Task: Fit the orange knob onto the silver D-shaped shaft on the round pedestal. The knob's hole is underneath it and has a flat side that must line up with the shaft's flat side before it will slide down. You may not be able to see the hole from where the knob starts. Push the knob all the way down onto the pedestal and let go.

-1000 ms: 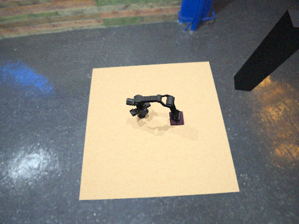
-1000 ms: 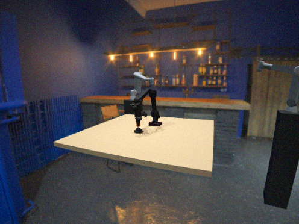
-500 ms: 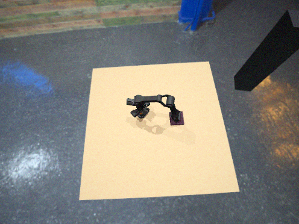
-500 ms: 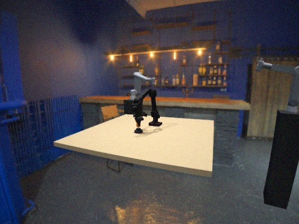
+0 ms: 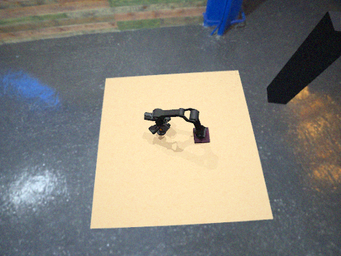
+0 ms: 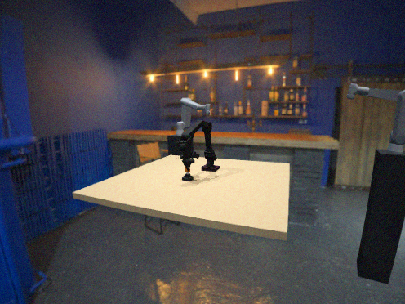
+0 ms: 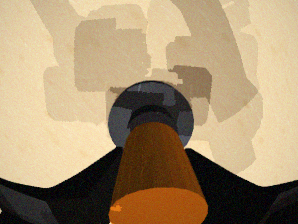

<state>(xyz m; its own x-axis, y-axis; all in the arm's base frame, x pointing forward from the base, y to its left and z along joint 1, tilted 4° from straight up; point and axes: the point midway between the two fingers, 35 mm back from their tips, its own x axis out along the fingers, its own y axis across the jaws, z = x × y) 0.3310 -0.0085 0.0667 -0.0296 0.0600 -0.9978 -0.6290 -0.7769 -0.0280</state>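
Observation:
The orange knob (image 7: 156, 167) (image 6: 187, 168) is upright between the fingers of my gripper (image 7: 153, 153) (image 6: 187, 165), which is shut on it. In the top view only a small orange spot of it shows under the arm. The round dark pedestal (image 7: 118, 125) (image 6: 187, 178) stands on the table directly below the knob. In the exterior view a small pale bit, perhaps the shaft, shows between the knob and the pedestal. In the wrist view the knob's far end overlaps a dark raised collar on the pedestal. The shaft's flat side and the knob's hole are hidden.
The arm's dark purple base plate (image 5: 205, 140) (image 6: 211, 168) stands on the pale table (image 5: 179, 196) (image 6: 229, 196), beside the pedestal. The arm arches from it to the pedestal. Arm shadows lie on the table around the pedestal. A black column (image 5: 302, 65) (image 6: 380, 212) stands off the table.

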